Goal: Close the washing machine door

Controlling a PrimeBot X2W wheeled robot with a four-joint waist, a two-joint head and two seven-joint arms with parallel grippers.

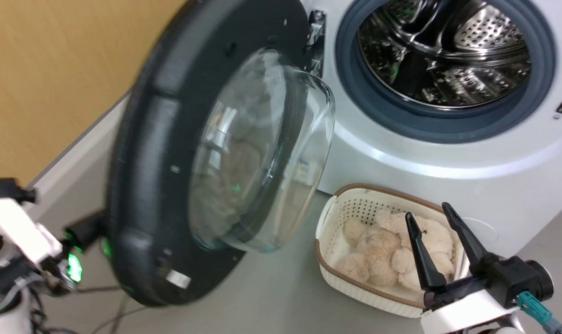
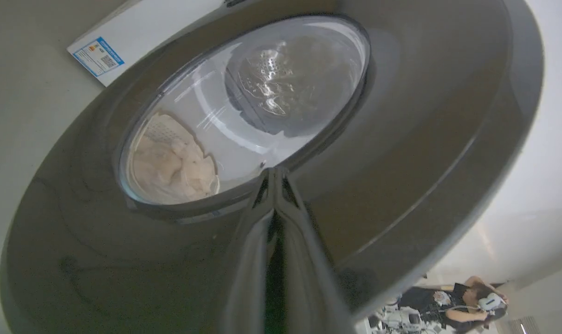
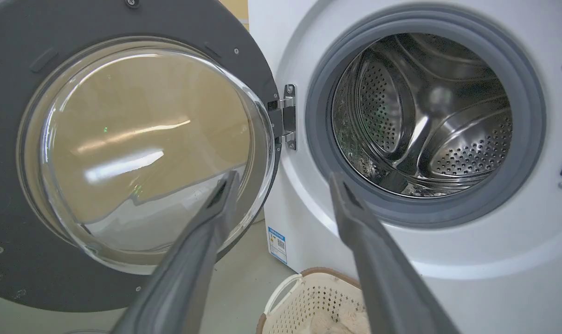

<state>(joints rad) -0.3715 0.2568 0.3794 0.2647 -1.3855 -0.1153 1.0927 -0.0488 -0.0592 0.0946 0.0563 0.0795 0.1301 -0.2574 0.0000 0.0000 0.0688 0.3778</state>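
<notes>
left gripper (image 2: 274,172) fingers pressed together, tips at outer face of washing machine door (image 1: 141,153) | right gripper (image 1: 427,211) spread wide, empty, over basket (image 1: 325,218) on floor | door swung wide open on its hinge | washing machine (image 1: 401,157) behind, drum exposed

The large round black-rimmed door with its bulging clear glass bowl (image 1: 206,153) is standing wide open, hanging from its metal hinge beside the white front-loading washing machine (image 1: 448,153), whose steel drum is showing.

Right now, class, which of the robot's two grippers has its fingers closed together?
The left gripper: its fingers meet at the tips, by the washing machine door's outer face. The right gripper's fingers stand spread apart.
</notes>
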